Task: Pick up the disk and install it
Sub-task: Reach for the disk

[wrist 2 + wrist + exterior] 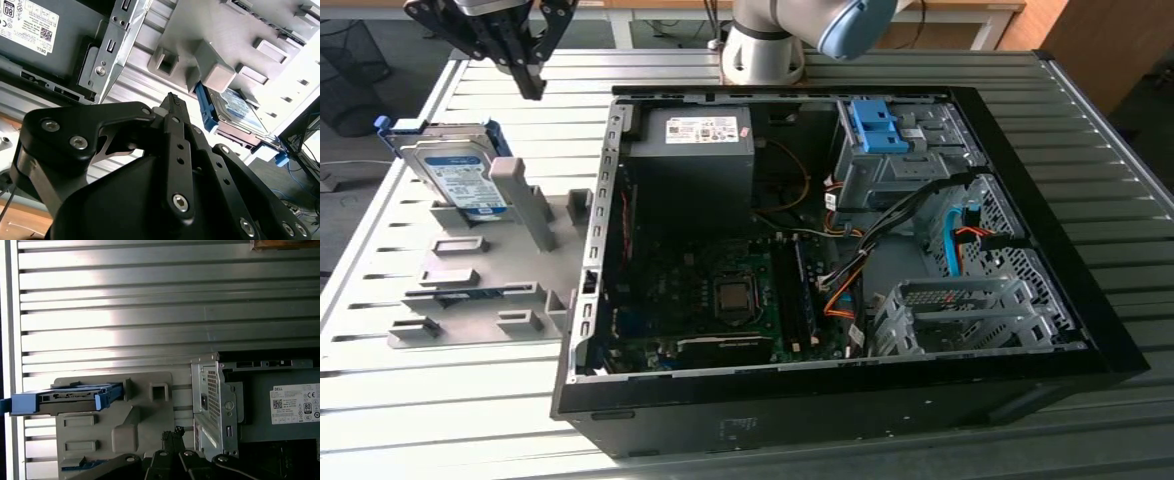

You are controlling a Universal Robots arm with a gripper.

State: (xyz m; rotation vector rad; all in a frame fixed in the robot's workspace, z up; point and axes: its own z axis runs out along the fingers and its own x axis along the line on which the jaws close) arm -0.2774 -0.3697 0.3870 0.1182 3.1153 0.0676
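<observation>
**Closed gripper hovering over the table, disk sitting in its holder**

We are seeing the gripper (530,88) hanging above the slatted metal table (1147,200) near its far edge, fingers pressed together and gripping nothing. The black fingertips are meeting at a point in both wrist views (172,98) (173,432).

The disk (454,175) is standing on its long edge in a gray plastic holder (467,290) by the table's edge on the exterior view's left, below the gripper and well apart from it. It is flat silver metal with a blue-and-white label and blue plastic rails, which are also showing in both wrist views (237,112) (70,397).

A gray upright post (520,200) of the holder is rising just beside the disk. The open black computer case (1067,300) is lying next to the holder, its perforated metal wall (603,200) standing between the two. Inside, we are noting a dark power-supply box (687,170), a green motherboard (707,300), orange cables (841,285) and a blue bracket (874,125) on top of the metal drive cage (907,165).
</observation>
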